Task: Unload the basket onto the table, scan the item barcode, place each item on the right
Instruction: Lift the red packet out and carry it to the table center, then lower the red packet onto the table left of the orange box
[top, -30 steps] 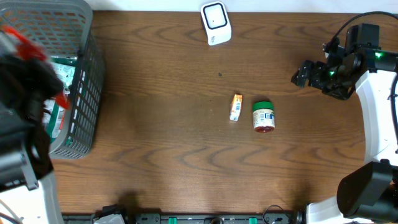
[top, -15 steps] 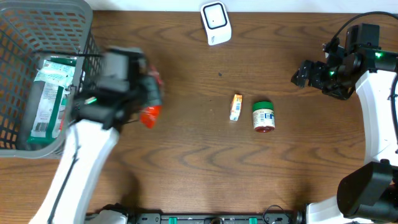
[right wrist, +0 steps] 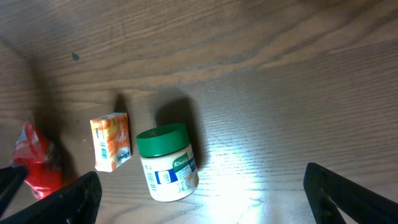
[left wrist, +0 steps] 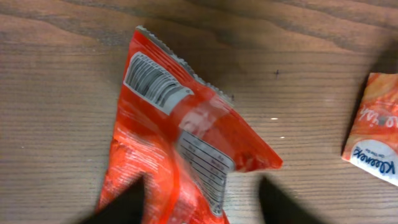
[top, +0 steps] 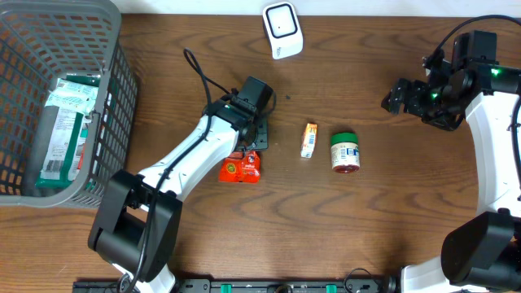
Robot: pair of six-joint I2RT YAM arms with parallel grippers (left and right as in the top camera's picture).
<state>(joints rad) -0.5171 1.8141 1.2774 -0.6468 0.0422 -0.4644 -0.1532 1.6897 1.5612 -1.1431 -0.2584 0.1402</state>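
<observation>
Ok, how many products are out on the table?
3: a red packet at the left hand, an orange box mid-table, a jar just right of it. Basket may hide more.

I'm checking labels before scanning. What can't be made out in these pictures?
- Overhead: the left arm covers part of the red packet; no barcode can be made out there.
- Left wrist: the orange box is cut off by the right edge.
- Overhead and right wrist: the jar has a label too small to read.
</observation>
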